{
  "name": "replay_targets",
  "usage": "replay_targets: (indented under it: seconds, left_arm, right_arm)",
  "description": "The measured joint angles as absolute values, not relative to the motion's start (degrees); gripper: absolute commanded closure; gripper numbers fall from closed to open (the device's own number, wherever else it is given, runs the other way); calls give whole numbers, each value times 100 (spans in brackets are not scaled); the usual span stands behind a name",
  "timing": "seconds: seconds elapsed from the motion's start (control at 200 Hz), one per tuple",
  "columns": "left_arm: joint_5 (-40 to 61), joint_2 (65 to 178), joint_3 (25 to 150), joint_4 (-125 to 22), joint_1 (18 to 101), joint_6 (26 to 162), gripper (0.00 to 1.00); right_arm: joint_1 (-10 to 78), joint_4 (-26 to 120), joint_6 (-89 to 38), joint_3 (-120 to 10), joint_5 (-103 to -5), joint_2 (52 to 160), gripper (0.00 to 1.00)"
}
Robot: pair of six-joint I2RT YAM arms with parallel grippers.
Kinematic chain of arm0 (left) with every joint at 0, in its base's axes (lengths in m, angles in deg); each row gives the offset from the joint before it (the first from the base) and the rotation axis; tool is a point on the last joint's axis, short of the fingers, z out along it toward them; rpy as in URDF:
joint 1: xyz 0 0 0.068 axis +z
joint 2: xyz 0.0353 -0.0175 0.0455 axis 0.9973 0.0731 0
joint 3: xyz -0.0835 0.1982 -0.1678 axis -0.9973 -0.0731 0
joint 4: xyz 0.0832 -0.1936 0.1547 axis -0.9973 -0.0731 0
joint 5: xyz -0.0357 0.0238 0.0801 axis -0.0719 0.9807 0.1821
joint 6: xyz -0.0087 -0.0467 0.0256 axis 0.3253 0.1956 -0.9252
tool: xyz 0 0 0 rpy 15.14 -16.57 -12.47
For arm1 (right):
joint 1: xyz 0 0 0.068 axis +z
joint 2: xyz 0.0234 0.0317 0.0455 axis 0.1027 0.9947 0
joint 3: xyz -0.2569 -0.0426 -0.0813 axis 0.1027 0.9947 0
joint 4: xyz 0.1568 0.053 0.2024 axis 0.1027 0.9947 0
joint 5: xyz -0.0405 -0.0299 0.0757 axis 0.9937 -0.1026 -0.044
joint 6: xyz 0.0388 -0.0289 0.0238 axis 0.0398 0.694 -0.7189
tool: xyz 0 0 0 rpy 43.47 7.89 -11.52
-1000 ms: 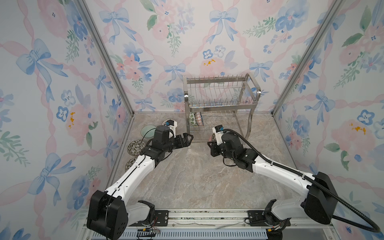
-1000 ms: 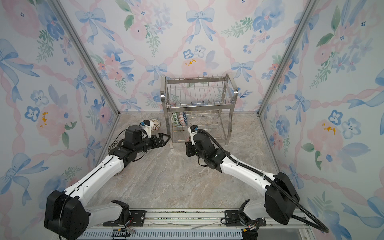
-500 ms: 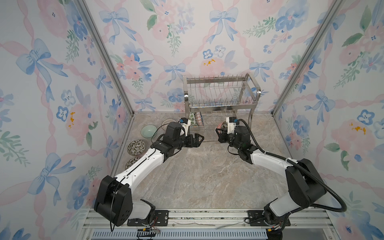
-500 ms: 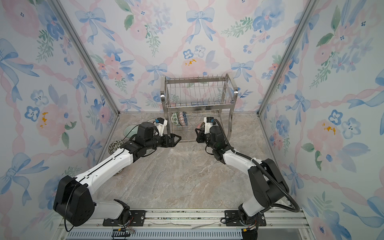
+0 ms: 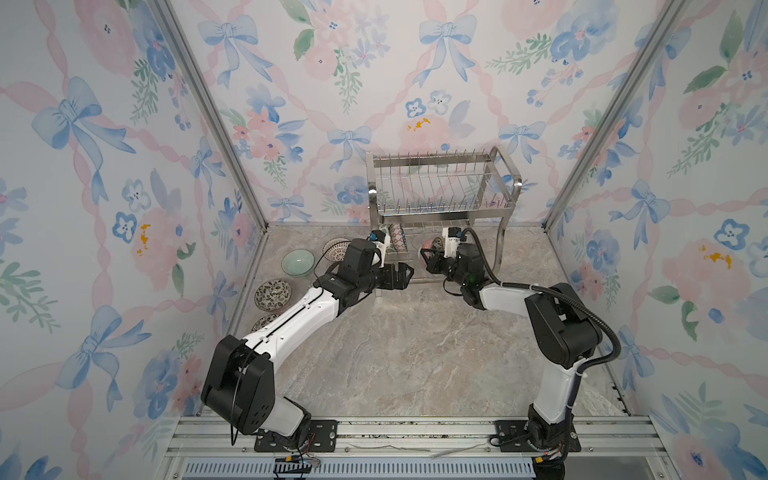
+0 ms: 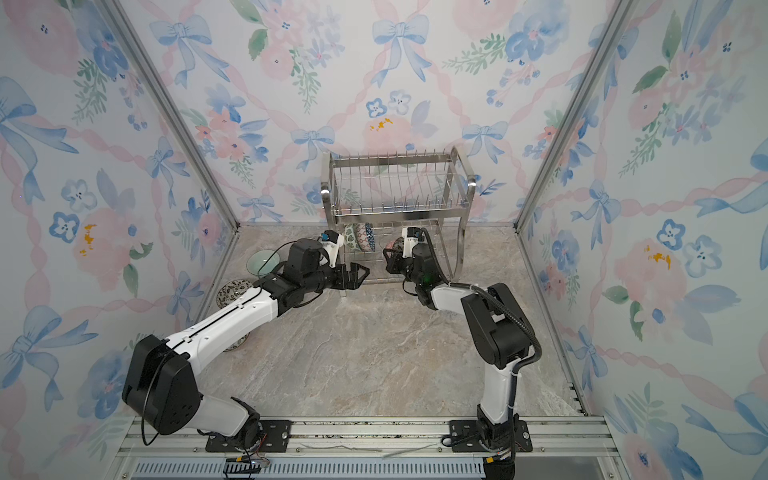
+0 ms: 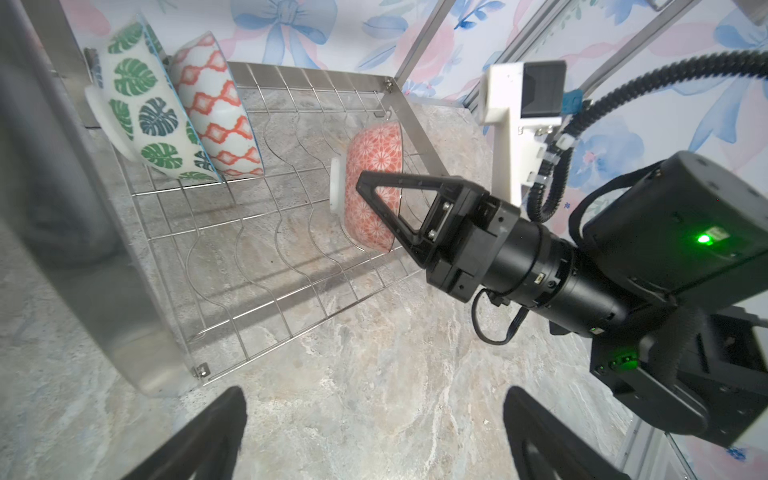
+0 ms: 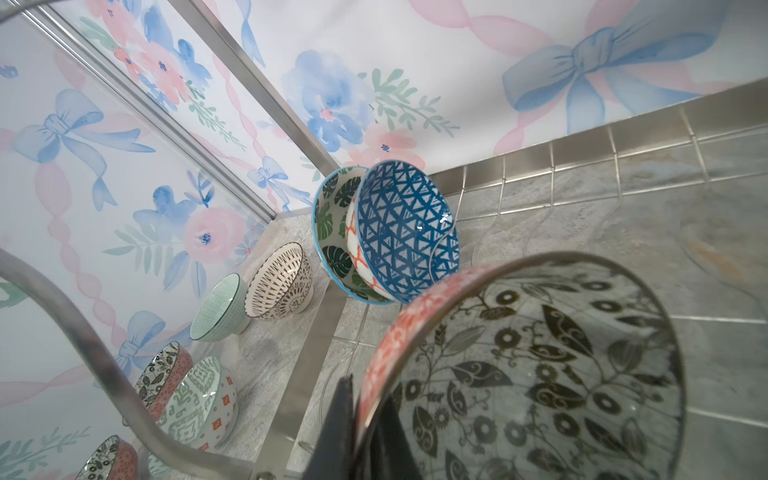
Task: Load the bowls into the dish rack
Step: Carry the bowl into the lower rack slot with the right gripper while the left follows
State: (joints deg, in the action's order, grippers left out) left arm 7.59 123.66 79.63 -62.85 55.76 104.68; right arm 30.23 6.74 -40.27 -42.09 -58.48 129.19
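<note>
Gripping the red-patterned bowl (image 7: 376,162) by its rim, the right gripper (image 5: 428,258) holds it on edge over the lower tier of the dish rack (image 5: 440,208), right of centre. The left gripper (image 5: 406,275) hangs wide open and empty near the bowl's left, at the rack's near edge.

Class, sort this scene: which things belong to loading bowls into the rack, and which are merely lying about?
Job: dish rack, coral bowl in right end effector, leaf bowl, lattice bowl, pale green bowl.
Lying about: floral walls, front rail.
</note>
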Motion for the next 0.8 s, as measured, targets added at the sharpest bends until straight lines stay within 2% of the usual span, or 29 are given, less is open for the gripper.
replay_targets:
  seconds: [0.475, 0.8]
  left_arm:
    - [980, 12456, 7939, -6285, 5576, 10194, 2]
    - [982, 12519, 7910, -6285, 5579, 10170, 2]
  right_arm:
    - [2800, 342, -4728, -6075, -6370, 14482, 100]
    - [2800, 134, -5194, -6683, -6716, 15112, 100]
